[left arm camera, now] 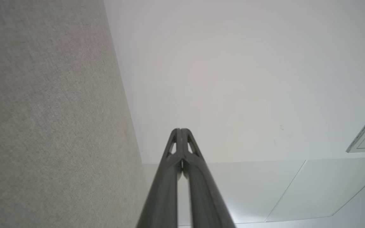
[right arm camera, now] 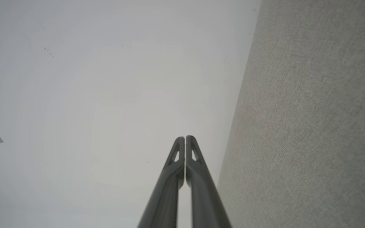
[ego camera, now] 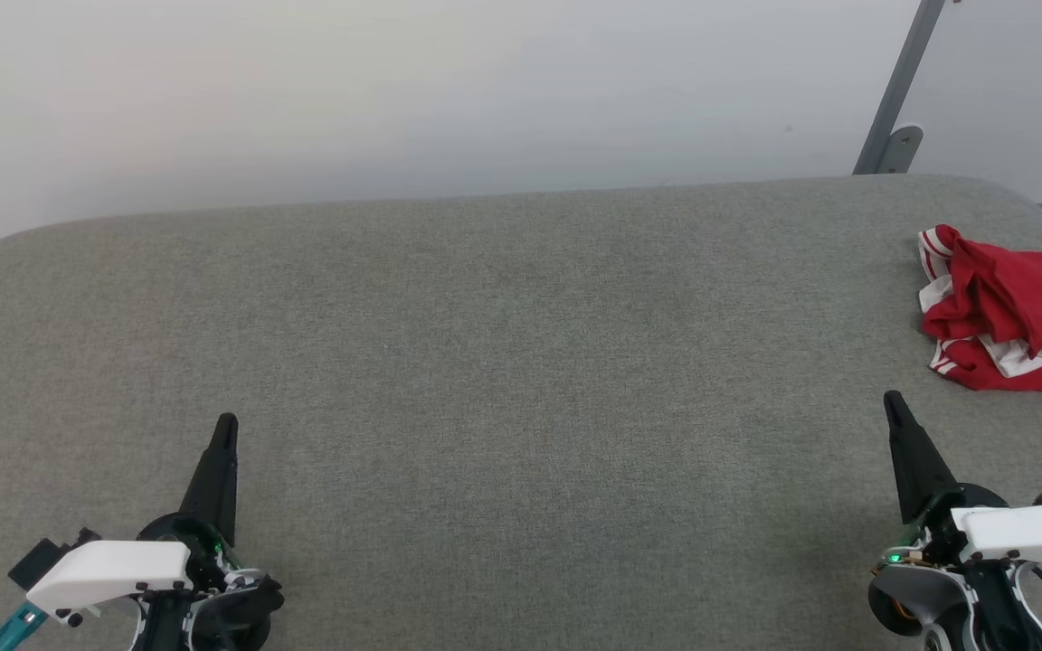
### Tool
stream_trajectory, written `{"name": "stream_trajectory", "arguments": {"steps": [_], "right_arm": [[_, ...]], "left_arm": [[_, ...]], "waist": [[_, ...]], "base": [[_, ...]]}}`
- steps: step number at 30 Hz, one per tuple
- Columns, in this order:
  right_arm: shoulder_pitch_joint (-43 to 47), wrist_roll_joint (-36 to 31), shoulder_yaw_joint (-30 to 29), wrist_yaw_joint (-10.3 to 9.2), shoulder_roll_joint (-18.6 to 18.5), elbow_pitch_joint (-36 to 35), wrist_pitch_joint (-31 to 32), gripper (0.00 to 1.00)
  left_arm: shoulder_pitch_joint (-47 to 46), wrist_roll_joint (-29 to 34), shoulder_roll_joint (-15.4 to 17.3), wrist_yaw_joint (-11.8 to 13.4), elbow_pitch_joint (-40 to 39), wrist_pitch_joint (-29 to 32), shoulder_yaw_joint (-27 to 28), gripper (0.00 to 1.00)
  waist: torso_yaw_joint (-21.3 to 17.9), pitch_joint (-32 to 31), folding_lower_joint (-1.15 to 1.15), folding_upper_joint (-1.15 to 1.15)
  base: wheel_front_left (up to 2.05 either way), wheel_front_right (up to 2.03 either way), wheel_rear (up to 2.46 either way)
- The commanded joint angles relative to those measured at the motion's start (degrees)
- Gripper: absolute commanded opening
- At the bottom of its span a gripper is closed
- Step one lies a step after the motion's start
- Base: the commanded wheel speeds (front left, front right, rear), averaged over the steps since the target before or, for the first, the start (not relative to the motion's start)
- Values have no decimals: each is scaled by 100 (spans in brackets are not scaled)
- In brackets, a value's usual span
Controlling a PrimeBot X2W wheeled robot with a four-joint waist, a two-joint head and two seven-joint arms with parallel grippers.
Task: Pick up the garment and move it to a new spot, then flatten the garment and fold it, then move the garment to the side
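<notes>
Grey fabric-covered bench [ego camera: 485, 316] meets a pale wall [ego camera: 394, 90]. On its far right edge lies the crumpled red soft shirt with white striped trim [ego camera: 1018, 312]. The dark-fingered left claw [ego camera: 226, 425] and right claw [ego camera: 892, 400] are both closed and empty.

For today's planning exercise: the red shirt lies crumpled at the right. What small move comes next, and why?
Probably keep both grippers shut and still: the shirt is already set aside at the right, just ahead of the right gripper; the left gripper is far off.
</notes>
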Motion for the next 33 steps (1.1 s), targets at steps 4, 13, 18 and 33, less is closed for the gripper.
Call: {"name": "stream_trajectory", "arguments": {"steps": [4, 13, 18, 33], "right_arm": [[-24, 21, -6, -2, 9, -14, 15, 0], [-24, 22, -6, -2, 9, -14, 15, 0], [-24, 22, -5, -2, 9, -14, 15, 0], [-24, 22, -5, -2, 9, -14, 14, 0]], "left_arm": [[-70, -15, 10, -32, -2, 17, -3, 0], [-70, -15, 10, -32, -3, 17, -5, 0], [-70, -15, 10, -32, -3, 17, -3, 0], [-70, -16, 10, -32, -3, 16, -3, 0]], "waist": [[0, 0, 0, 0], [0, 0, 0, 0], [0, 0, 0, 0], [0, 0, 0, 0]], "base": [[0, 0, 0], [0, 0, 0], [0, 0, 0], [0, 0, 0]]}}
